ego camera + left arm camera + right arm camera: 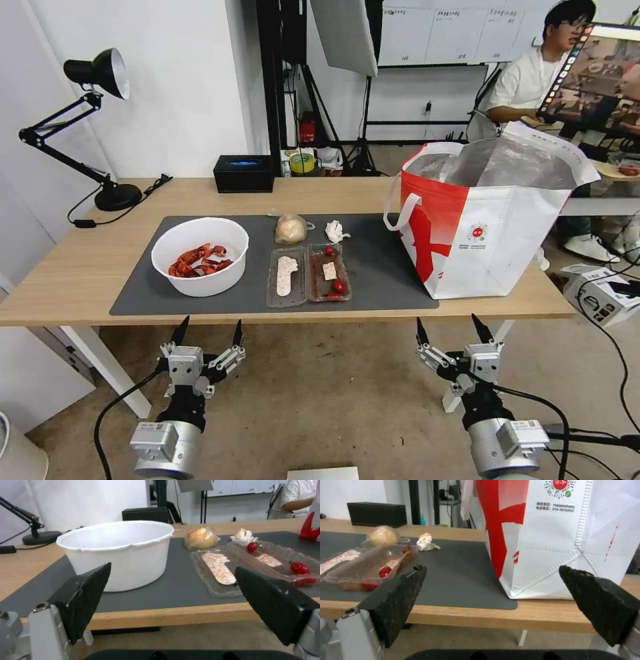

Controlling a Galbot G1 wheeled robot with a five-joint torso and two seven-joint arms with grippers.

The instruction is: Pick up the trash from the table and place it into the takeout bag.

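Note:
On the table [80, 267] a dark grey mat carries the trash: a white round bowl [200, 255] [120, 552] of red crayfish shells, a clear two-part tray [308, 275] [253, 565] [366, 565] with scraps, a crumpled tissue [335, 231] [244, 536] [426, 542] and a small clear bag with a beige lump [291, 229] [201, 538] [383, 536]. The white-and-red takeout bag [490, 227] [560, 537] stands open at the mat's right end. My left gripper [208, 332] [173, 592] is held open in front of the table's front edge near the bowl. My right gripper [453, 328] [493, 597] is held open in front of the bag.
A black box [244, 173] and a black desk lamp [93, 127] stand at the table's back left. White table legs [107, 370] reach down near the left arm. A white carton [600, 293] and cables lie on the floor at the right.

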